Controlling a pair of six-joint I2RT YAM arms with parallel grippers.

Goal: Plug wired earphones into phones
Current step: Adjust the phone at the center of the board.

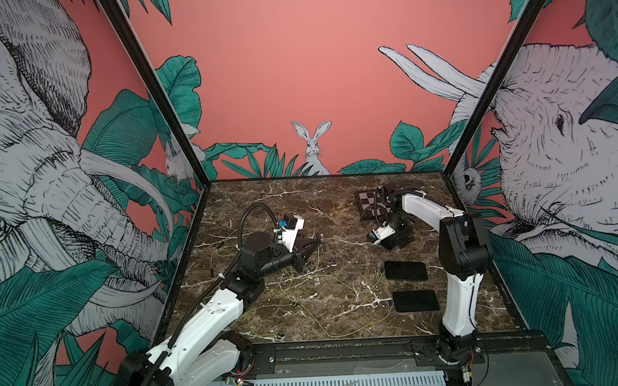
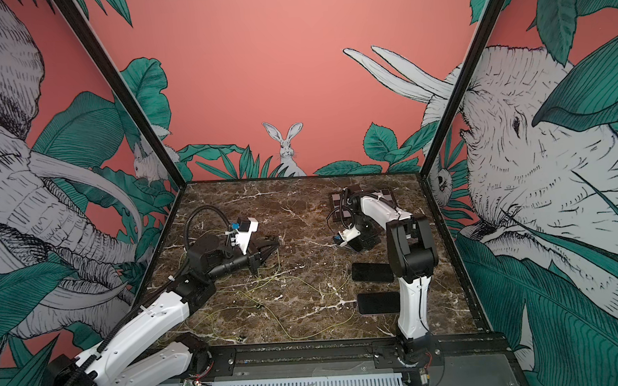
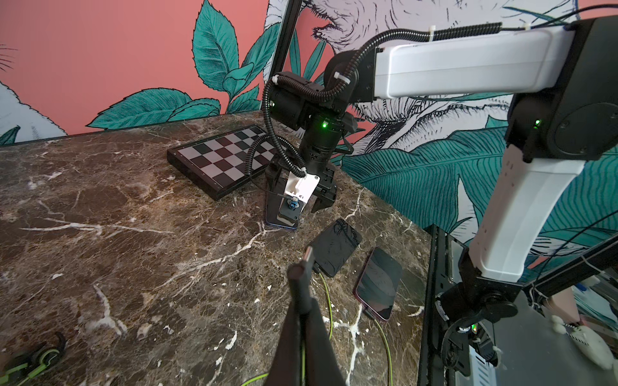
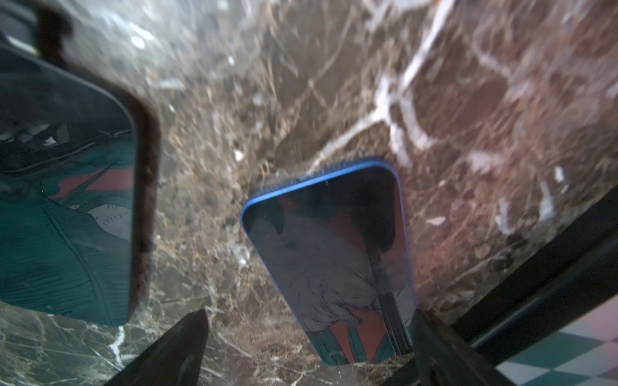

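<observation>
Left gripper pressed together, pinching earphone plug, green cord trailing back between the fingers. Right gripper spread wide, straddling blue-edged phone lying flat beside checkerboard. Two other phones nearer the front, loose earphone cords across marble table.

Both top views: high at the arms' base end, looking down and forward over my whole marble table, near-identical. Left wrist: low, facing across at my right arm and checkerboard plate. Right wrist: very close above blue-edged phone, which left wrist also catches.
</observation>
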